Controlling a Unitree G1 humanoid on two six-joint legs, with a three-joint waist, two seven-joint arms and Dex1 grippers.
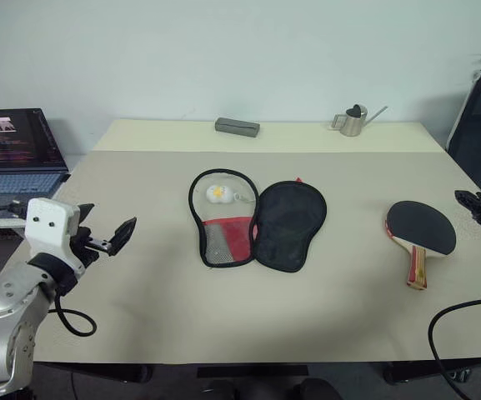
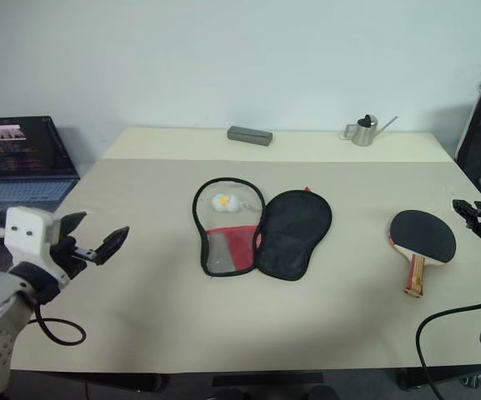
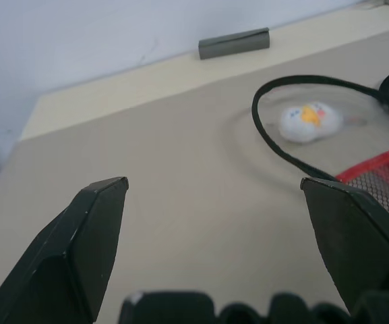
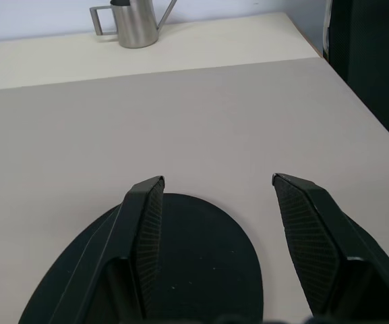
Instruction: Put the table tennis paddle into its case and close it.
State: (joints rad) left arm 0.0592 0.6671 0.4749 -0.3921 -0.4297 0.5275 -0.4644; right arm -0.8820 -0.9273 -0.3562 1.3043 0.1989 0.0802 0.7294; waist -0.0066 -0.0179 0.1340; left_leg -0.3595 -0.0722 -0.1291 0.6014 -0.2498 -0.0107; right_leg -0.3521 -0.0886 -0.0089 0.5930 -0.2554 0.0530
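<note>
So far nothing is held: the table tennis paddle [image 1: 421, 229] lies flat at the right of the head view, rubber face up, handle toward the near edge of the counter [image 1: 140, 317], well apart from the case [image 1: 257, 221], which lies spread open in two halves at the centre with its small white-yellow charm [image 1: 217, 193] resting in the left half. The right tool [image 4: 218, 223] hovers just over the paddle's round face with its fingers spread and nothing between them; the left tool [image 1: 107, 235] hangs at the lower left of the frame, spread wide and empty, pointing toward the case.

The main risk, as I judge it, is the pick: a thin bat lying flat gives the fingers little edge to bite, so they may skid off the rubber or shove it toward the counter's right edge. Later, the limp case could slide or fold when the paddle is pushed in, and the charm's cord could snag the zipper.
</note>
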